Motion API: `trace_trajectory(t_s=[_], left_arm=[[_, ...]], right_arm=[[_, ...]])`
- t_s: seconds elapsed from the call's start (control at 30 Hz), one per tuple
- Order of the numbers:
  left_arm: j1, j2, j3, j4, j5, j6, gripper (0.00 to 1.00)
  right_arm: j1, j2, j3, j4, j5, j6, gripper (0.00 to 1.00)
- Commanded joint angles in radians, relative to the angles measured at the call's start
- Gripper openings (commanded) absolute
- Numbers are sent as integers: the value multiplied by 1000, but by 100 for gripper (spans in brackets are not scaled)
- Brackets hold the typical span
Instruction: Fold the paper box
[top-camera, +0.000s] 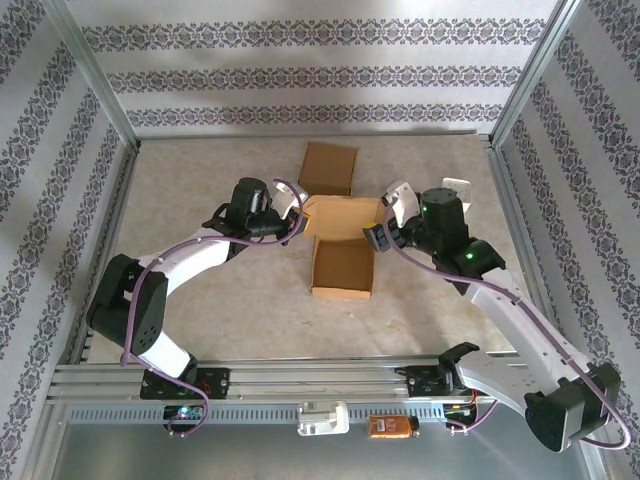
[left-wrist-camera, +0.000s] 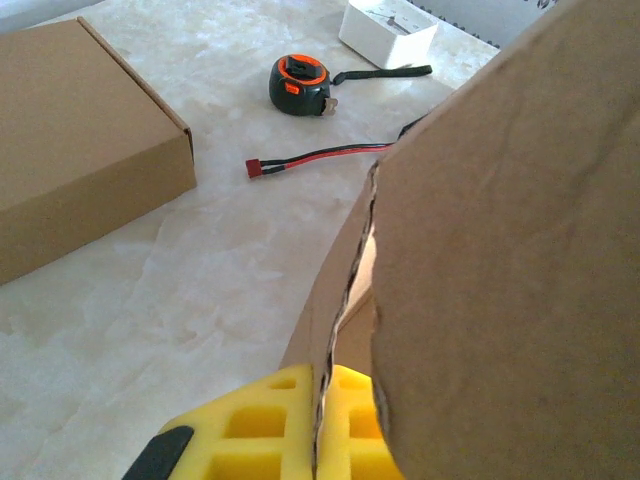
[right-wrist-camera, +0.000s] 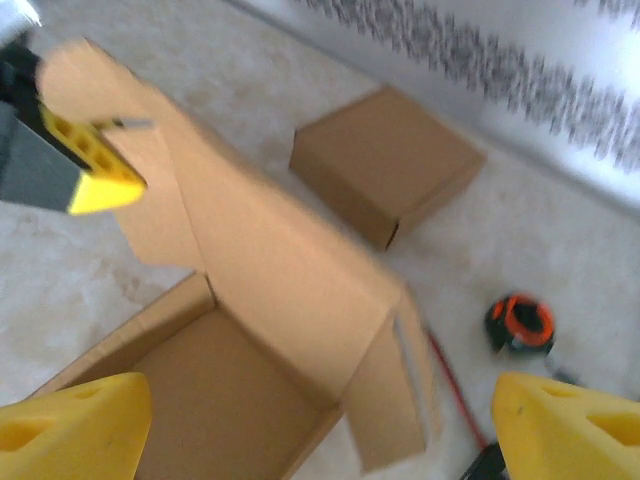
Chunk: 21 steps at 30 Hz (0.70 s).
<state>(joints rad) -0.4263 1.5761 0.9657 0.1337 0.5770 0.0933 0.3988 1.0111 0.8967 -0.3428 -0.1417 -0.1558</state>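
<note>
1. Well, the paper box sits open in the middle of the desk, with its tray facing up and its lid flap raised at the far side.
2. The left jaws are pinched tight on the left edge of that flap. In the left wrist view the yellow pads squeeze the cardboard between them.
3. The right jaws are spread wide near the flap's right edge and grip nothing. Their yellow fingertips sit in the bottom corners of the right wrist view, and the open tray shows between them.
4. A second, closed box lies just beyond the flap.
5. Near that closed box, an orange-and-black tape measure and a red-and-black cable lie on the desk.
</note>
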Motion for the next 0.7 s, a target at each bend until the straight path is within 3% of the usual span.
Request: trace_trajectory(t_s=[0.0, 0.17, 0.33, 0.67], left_arm=[[-12, -16, 27, -21, 36, 11, 0], [-14, 0, 30, -11, 39, 4, 0], [-16, 11, 42, -19, 44, 6, 0], [-28, 22, 63, -47, -6, -3, 0]], right_arm=[[-51, -6, -32, 16, 27, 185, 86], [-81, 78, -56, 53, 10, 195, 72], [-87, 120, -63, 88, 25, 220, 50], [-87, 113, -99, 139, 4, 303, 27]])
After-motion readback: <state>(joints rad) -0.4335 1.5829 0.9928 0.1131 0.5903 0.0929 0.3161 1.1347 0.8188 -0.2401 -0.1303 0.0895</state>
